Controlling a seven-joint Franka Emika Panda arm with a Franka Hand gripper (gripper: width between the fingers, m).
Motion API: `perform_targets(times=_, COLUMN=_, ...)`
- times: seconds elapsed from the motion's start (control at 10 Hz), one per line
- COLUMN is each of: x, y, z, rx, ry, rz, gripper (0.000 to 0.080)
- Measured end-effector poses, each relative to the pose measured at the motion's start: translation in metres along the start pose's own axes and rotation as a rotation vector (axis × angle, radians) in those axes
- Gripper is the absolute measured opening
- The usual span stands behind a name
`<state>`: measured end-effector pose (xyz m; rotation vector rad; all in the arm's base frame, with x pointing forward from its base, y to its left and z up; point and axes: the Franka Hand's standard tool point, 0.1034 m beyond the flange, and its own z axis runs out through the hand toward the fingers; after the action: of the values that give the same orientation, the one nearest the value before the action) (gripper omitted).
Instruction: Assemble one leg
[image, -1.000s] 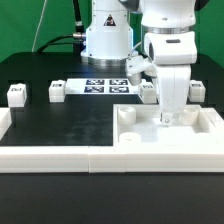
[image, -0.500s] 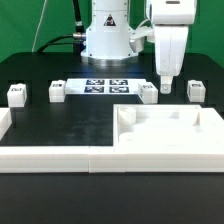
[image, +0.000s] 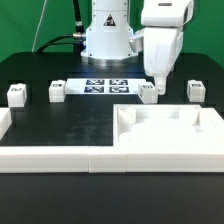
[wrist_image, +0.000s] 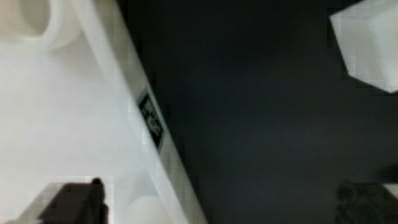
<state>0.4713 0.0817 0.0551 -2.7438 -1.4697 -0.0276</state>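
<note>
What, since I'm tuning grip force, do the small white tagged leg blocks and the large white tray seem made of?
Small white square tagged leg blocks: likely hard plastic, matte, with crisp edges and uniform colour. Large white rectangular tray: probably the same matte plastic; smooth walls, no grain visible.

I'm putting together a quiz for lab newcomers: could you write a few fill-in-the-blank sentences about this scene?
1. ___ small white plastic square-sectioned legs stand on the black table.
2. The white two-finger tool has its jaws ___, holding nothing.
3. The large white rectangular tray lies toward the exterior view's ___.
Missing words: four; open; right.
</note>
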Motion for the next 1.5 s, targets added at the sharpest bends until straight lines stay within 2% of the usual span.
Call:
perform_targets(times=0.1, x=-0.005, y=-0.011, z=0.001, rx=0.006, ry=0.014, rz=0.199, gripper=0.0649)
perform_targets(times=0.2, x=-0.002, y=-0.024, z=0.002, rx=0.012, ry=0.012, rz=0.337, gripper=0.0649)
perform_targets(times=0.8, x=0.036, y=-0.065, z=0.003, rx=0.057, ry=0.013, rz=1.03, gripper=0.0649)
perform_targets(times=1.0, x=0.038, y=-0.066, z=0.003, rx=0.068, ry=0.014, rz=1.133, gripper=0.0649)
perform_targets(times=1.3, x=0.037, y=-0.068, z=0.004, rx=0.075, ry=-0.011, rz=1.122, gripper=0.0649)
perform_targets(times=1.4, x=0.038, y=-0.074, z=0.006, rx=0.071, ry=0.003, rz=1.126, gripper=0.0649)
perform_targets(times=1.5, x=0.034, y=-0.087, z=0.01, rx=0.087, ry=-0.058, rz=1.109, gripper=0.0649)
